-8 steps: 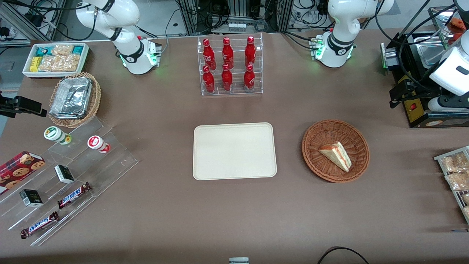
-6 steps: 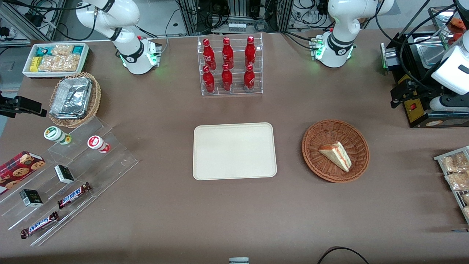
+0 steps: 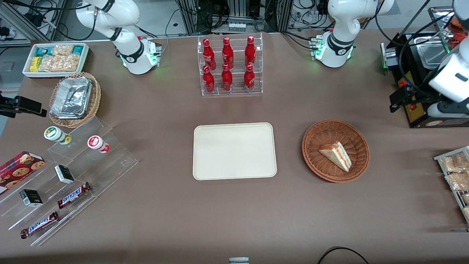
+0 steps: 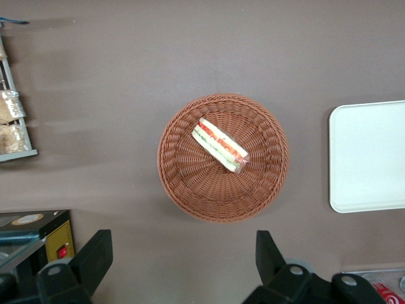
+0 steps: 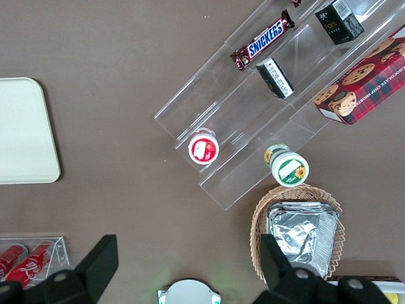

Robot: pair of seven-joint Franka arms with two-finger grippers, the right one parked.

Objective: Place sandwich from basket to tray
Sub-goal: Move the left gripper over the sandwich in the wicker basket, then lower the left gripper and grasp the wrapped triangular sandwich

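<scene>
Toward the parked arm's end of the table, a white box of snack packets [image 3: 55, 58] sits by the edge, and just nearer the front camera a tan wicker basket [image 3: 95, 100] holds crumpled foil. Nearer still, clear acrylic steps [image 3: 69, 176] carry two small jars, little dark boxes and two Snickers bars [image 3: 74, 194], with a red cookie box [image 3: 20, 165] at the edge.

On to the middle now: a clear rack of six red bottles [image 3: 229, 65] stands upright between the two arm bases. Nearer the camera than the rack lies the tray [image 3: 234, 151], flat on the brown table [image 3: 234, 216] with nothing on it.

Beside the tray, toward the working arm's end, sits the basket [image 3: 335, 150], apart from the tray. And there's the sandwich [image 3: 335, 156], lying inside the basket, cut edge showing red and green layers; the wrist view has it slanted across the basket's floor [image 4: 219, 144].

Up high at the working arm's end, the gripper [image 4: 183, 266] hangs well above the table, by the black and yellow machine. Its fingers [image 4: 95, 256] are spread wide apart, holding nothing, well clear of basket and sandwich.
</scene>
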